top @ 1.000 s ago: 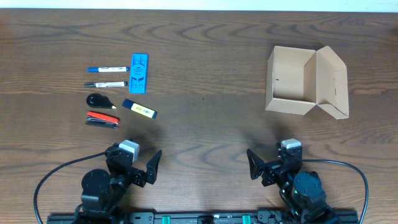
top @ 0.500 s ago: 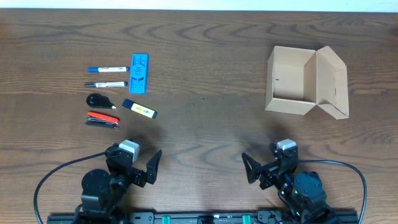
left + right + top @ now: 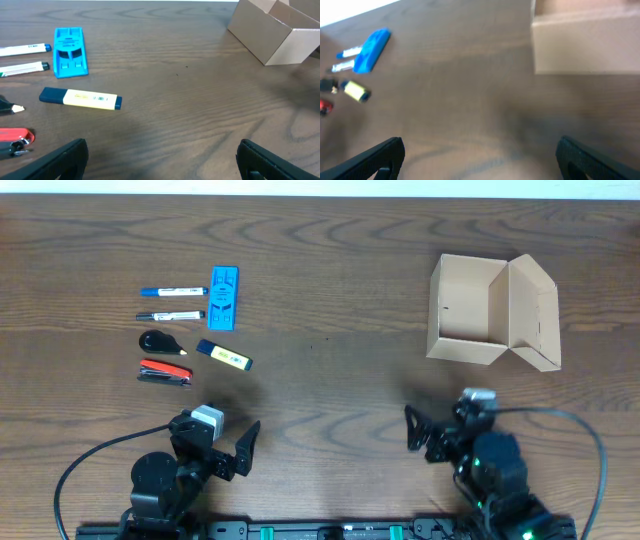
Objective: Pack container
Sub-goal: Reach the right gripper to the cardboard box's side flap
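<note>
The container (image 3: pixel 478 308), a tan cardboard box with its flap lid open to the right, stands at the right of the table; it also shows in the left wrist view (image 3: pixel 272 29) and the right wrist view (image 3: pixel 585 47). At the left lie a blue-capped marker (image 3: pixel 172 291), a black-capped marker (image 3: pixel 170 314), a flat blue piece (image 3: pixel 223 297), a yellow highlighter (image 3: pixel 224 355), a black item (image 3: pixel 160 341) and a red-and-black tool (image 3: pixel 165 372). My left gripper (image 3: pixel 218 444) (image 3: pixel 160 152) is open below them at the near edge. My right gripper (image 3: pixel 443 436) (image 3: pixel 480 150) is open, below the box, holding nothing.
Dark wood table (image 3: pixel 330 380) with a broad bare stretch between the stationery and the box. The arm bases and their cables sit along the near edge. The right wrist view is blurred.
The right arm shifted a little left, then swung right and slightly toward the box. The left arm and all objects stayed put.
</note>
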